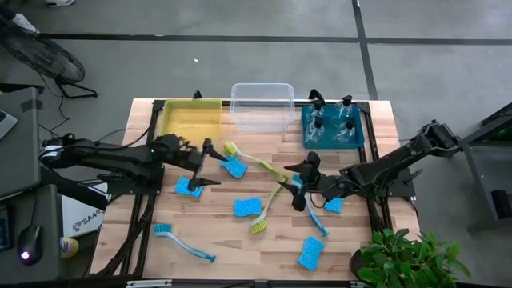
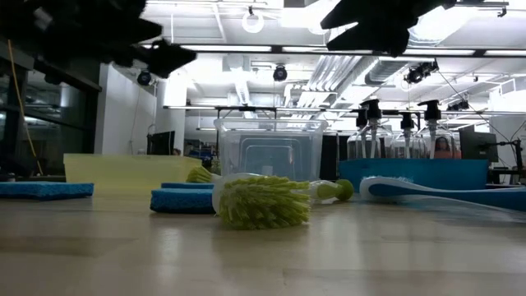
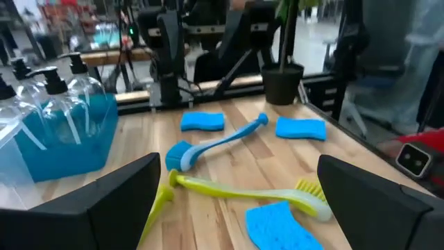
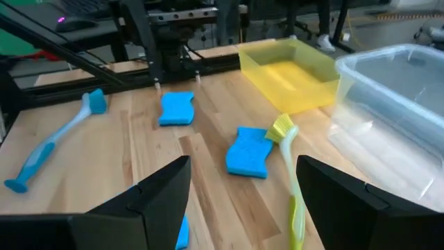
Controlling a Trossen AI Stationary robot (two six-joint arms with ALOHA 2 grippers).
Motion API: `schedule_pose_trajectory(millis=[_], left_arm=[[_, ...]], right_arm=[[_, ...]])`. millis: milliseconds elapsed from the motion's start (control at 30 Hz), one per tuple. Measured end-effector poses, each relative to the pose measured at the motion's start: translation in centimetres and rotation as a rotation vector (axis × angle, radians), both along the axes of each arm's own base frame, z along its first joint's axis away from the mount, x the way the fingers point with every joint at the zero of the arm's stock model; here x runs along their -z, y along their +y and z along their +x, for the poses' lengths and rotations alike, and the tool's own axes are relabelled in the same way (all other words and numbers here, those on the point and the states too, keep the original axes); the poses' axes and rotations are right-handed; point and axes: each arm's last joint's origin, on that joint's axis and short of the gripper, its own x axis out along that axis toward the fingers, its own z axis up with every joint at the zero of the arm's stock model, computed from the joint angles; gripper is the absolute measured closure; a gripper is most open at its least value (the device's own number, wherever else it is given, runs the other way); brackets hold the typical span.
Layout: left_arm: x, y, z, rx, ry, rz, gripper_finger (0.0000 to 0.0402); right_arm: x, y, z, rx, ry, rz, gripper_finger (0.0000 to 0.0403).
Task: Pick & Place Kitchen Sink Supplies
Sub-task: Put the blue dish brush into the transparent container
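Sponges (image 1: 247, 207) and brushes (image 1: 266, 210) lie mid-table — left gripper (image 1: 206, 166) and right gripper (image 1: 302, 182) gape wide, empty.

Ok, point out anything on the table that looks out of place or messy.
Sponges and dish brushes lie scattered at all angles over the table, two yellow-green brushes crossing mid-table. Only the spray bottles are put away, upright in the teal bin. Nothing looks spilled or damaged.

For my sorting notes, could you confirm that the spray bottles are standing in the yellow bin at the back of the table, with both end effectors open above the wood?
Not quite: the spray bottles stand in the teal bin, not the yellow bin, as the high view shows. The rest holds: left end effector and right end effector are both open above the wood.
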Motion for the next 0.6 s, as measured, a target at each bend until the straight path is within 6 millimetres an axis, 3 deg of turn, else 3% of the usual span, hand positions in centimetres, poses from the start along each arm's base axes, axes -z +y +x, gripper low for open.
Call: schedule_pose_trajectory(millis=[267,600], left_arm=[[2.9,-0.2,-3.7,-0.091,-0.115,-0.042,0.002],[3.9,-0.3,-5.2,-0.12,-0.148,-0.063,0.002]], right_arm=[[0.2,-0.4,0.0,0.034,0.004,0.044,0.0146],[2.1,-2.4,-0.4,0.119,0.175,0.176,0.0146]])
